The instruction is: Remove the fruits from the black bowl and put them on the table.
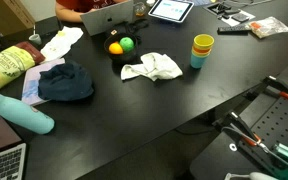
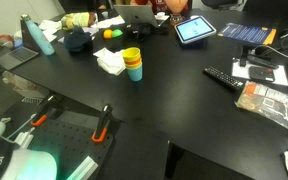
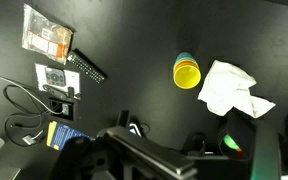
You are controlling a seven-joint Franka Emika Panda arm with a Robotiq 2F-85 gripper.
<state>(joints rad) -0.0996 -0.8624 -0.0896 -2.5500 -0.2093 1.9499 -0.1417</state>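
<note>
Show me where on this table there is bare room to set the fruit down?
The widest bare patch of table lies between the white cloth, the stacked cups and the near edge. It is crowded around the bowl, hemmed by the laptop, white cloth and dark bundle.

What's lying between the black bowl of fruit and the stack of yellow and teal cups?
A crumpled white cloth lies on the table between the black bowl and the stacked yellow and teal cups, shown in an exterior view.

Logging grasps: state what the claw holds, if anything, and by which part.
Nothing is held. The claw hangs open above the table with nothing between its jaws; the fruits lie in the bowl.
</note>
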